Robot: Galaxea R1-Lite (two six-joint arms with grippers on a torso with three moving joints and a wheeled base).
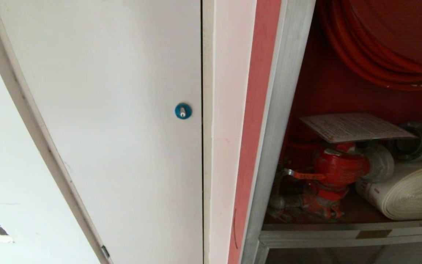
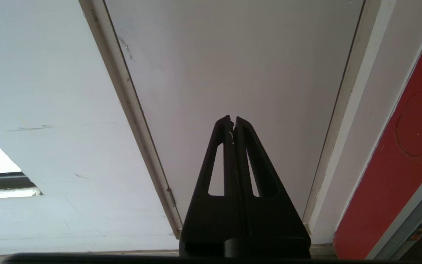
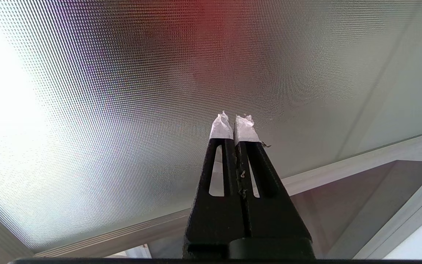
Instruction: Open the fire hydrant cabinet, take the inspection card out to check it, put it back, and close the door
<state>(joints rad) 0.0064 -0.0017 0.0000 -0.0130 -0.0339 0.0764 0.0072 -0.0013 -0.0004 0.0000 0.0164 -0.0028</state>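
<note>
Left gripper (image 2: 233, 119), slim black fingers pressed together and empty, points at a smooth white-grey panel (image 1: 115, 110) with a round blue lock (image 1: 183, 110). Rightward, the fire hydrant cabinet (image 1: 280, 110) stands open, brushed silver frame around red inside: the flat printed inspection card (image 1: 355, 126) lies on the red valve (image 1: 337, 168), beside the coiled white hose (image 1: 408, 190). Right gripper (image 3: 235, 119), tape-tipped, is closed before the door (image 3: 123, 91), whose glass is finely dimpled.

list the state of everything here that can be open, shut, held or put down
fire hydrant cabinet: open, red inside on show
inspection card: lying flat on top of the red valve, not held
white-grey door: shut
left gripper: shut, empty
right gripper: shut, empty, facing textured glass
</note>
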